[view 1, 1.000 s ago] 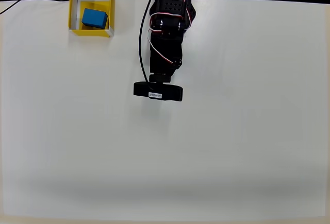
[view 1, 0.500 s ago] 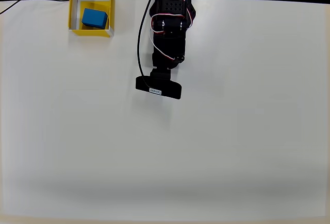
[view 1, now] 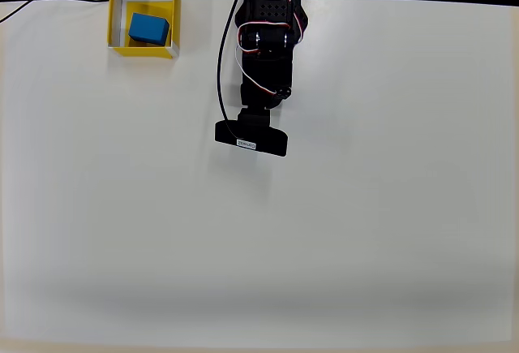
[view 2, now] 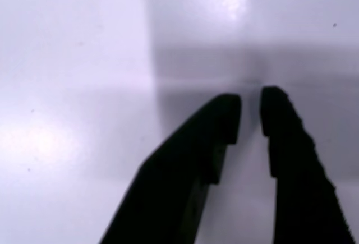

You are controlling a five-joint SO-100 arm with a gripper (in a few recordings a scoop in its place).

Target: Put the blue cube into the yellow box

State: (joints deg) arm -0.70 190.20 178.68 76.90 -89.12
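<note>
Sitting inside the yellow box [view 1: 143, 20] at the far left corner of the table [view 1: 324, 231] in the overhead view, the blue cube [view 1: 148, 28] rests on the box's yellow floor, a little nearer the right wall than the left, with a strip of floor showing around it. The box stands well apart from the jaws, up and to the left of them in that view, with bare white table between.

The black arm [view 1: 266, 45] reaches down from the top edge of the overhead view, red and white wires looped along it and a black cable [view 1: 219, 85] hanging down its left side. A black wrist camera bar [view 1: 250, 139] with a small white label lies across the arm's lower end and hides the jaws from above.

In the wrist view the jaws [view 2: 249, 118] hold nothing. The two dark fingers come in from the bottom edge, the left finger [view 2: 190, 171] broad and slanting, the right finger [view 2: 291, 165] straighter, with a thin strip of pale table showing between their tips, so they are nearly closed but not touching. Beneath them lies plain white table with a soft grey shadow band across it and bright glare patches at the upper middle and the left.
</note>
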